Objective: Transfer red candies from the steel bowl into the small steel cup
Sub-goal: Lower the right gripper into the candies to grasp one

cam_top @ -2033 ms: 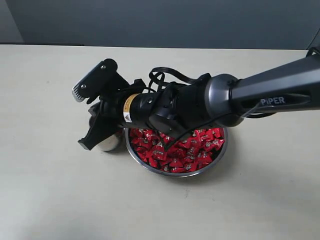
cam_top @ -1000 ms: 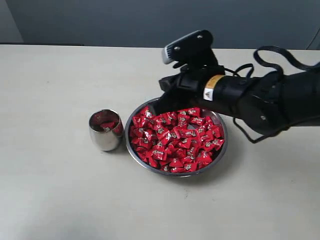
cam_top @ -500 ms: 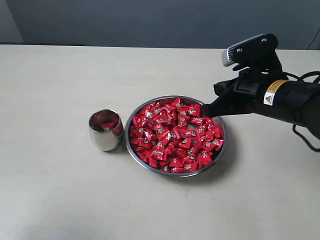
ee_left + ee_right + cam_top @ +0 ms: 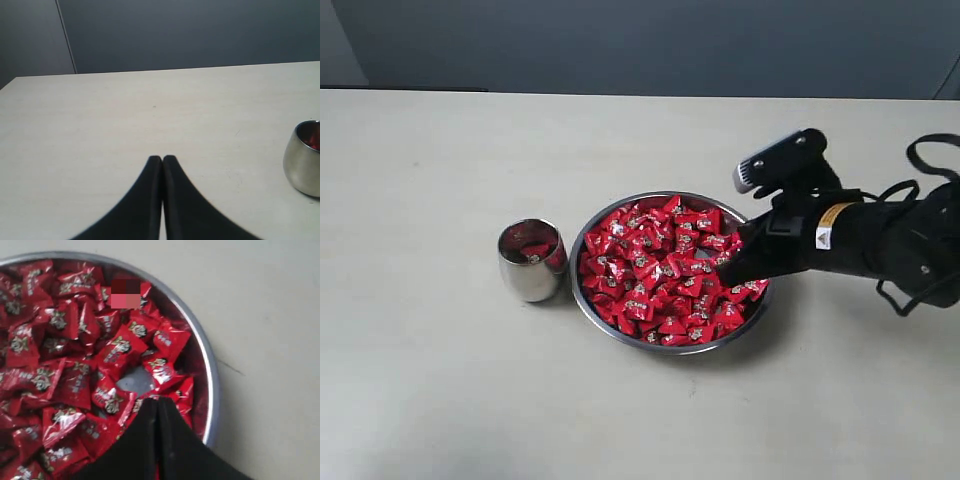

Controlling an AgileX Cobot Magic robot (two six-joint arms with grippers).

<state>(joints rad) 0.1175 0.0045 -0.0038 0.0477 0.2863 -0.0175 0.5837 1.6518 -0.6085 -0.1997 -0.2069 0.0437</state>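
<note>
Starting at the lower edge of the exterior view, bare beige tabletop (image 4: 450,410) comes first. Just past it, centre frame, sits the steel bowl (image 4: 670,349), heaped with red candies (image 4: 650,270) in shiny wrappers with small silvery marks. Left of the bowl, just beside its rim, the small steel cup (image 4: 528,280) stands upright, and a few red wrappers (image 4: 532,248) show inside it.

My right gripper (image 4: 724,279) comes in from the right of the frame and slants down over the bowl's right rim, its tips above the candies on that side. My right wrist camera shows its two black fingers (image 4: 145,425) pressed flat together with no gap, and I see nothing pinched between them. The tips move above the pile close to the bowl's rim (image 4: 210,385), and a grey patch of the bowl's floor (image 4: 135,381) shows just ahead of them among the candies (image 4: 75,340).

My left gripper (image 4: 162,159) appears only in its own wrist camera. It is closed too, finger against finger and empty, over bare table. The cup (image 4: 300,170) stands well apart from it, cut off by the frame edge.

Farthest back in the exterior view, a dark grey wall (image 4: 620,40) runs along the top.
</note>
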